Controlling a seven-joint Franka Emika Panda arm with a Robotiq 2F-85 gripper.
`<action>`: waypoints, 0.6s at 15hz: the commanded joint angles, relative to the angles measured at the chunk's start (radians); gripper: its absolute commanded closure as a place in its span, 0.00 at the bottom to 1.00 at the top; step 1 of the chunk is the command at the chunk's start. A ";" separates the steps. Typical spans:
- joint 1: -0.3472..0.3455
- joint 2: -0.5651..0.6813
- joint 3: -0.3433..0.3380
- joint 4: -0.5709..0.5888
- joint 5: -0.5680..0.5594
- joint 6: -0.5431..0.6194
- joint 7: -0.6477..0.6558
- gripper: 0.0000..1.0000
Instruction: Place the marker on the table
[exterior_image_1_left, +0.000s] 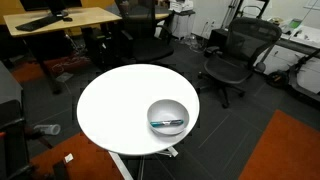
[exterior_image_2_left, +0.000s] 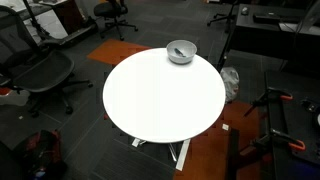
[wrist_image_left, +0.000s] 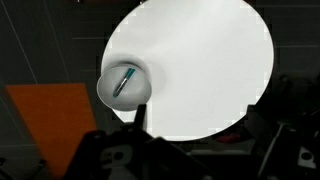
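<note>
marker (wrist_image_left: 124, 82) lies inside bowl (wrist_image_left: 112, 92), cradled by its wall, not yet on counter (wrist_image_left: 200, 70) | hand (wrist_image_left: 150, 150) well above bowl, grip open | next: reach into bowl

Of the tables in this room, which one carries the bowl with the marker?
The round white table, not the rectangular wooden desk behind it. The silver-grey bowl sits near its edge, with the marker lying inside.
</note>
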 joint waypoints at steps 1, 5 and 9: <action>-0.017 0.003 0.013 0.002 0.010 -0.002 -0.008 0.00; -0.017 0.003 0.013 0.002 0.010 -0.002 -0.008 0.00; -0.022 0.020 0.015 0.005 0.008 0.021 0.007 0.00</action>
